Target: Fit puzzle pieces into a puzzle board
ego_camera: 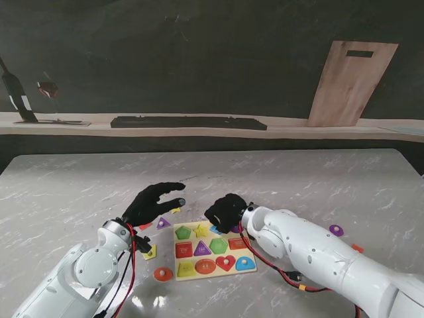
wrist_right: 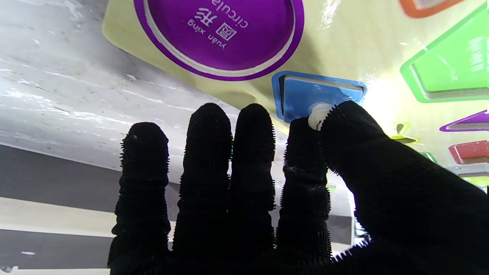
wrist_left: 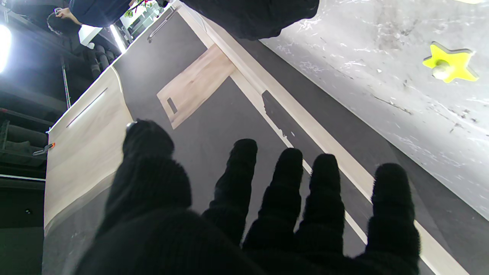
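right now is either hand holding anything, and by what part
The right hand pinches the blue piece by its white knob, thumb against forefinger, at the board. The left hand is open, holding nothing.

Purple circle recess (wrist_right: 219, 34) reads "yuán xíng".

The stand view is soft and a bit dim, with a dark wall behind. The table (ego_camera: 79, 185) shines pale grey, with a white shiny patch at its near edge. In the left wrist view, a very bright light glows at one edge. In the right wrist view, white glare washes over the puzzle board (wrist_right: 366, 95), and the black glove fingers (wrist_right: 206, 160) look sharp.
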